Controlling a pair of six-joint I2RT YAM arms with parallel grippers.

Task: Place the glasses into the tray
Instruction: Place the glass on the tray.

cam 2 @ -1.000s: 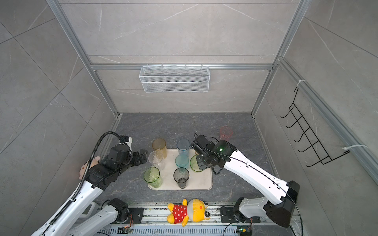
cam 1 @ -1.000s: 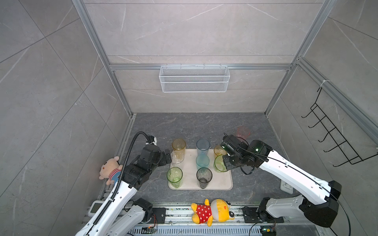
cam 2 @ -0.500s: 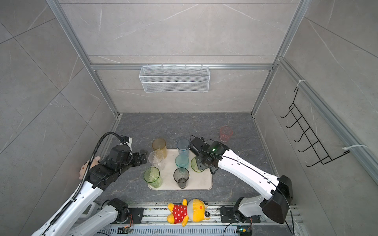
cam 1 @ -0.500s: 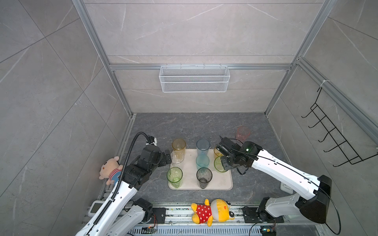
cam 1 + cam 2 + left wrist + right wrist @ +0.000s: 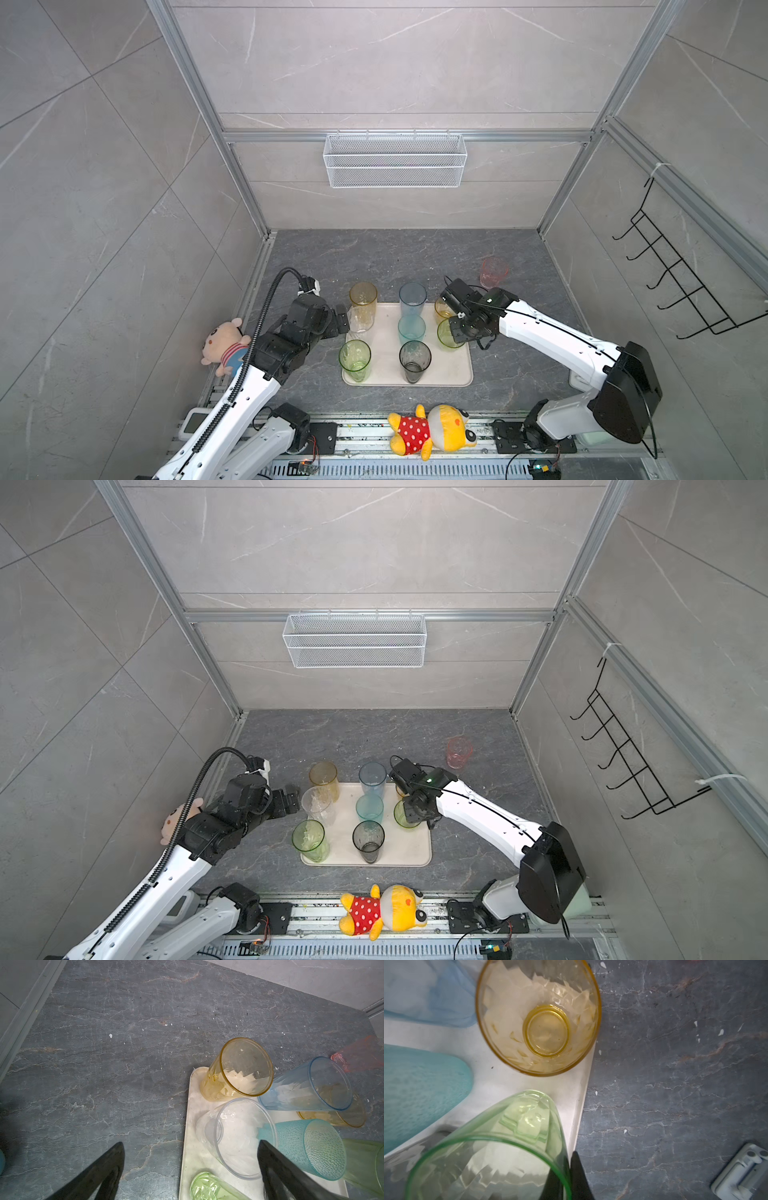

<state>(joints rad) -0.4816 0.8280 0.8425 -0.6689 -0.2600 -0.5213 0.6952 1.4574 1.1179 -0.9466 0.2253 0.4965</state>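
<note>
Eight glasses stand on the tray. At its left edge the left gripper is spread wide, just beside the clear glass. At its right edge the right gripper pinches the short green glass by the rim. Beyond its far right corner stands the pink glass, off the tray.

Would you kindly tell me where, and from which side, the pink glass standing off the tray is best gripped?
Take the pink glass by its rim, pinching the wall inside and out, coming down from above on the side nearer the robot. It stands upright and seems mouth up, alone on the table, so nothing crowds that approach.
</note>
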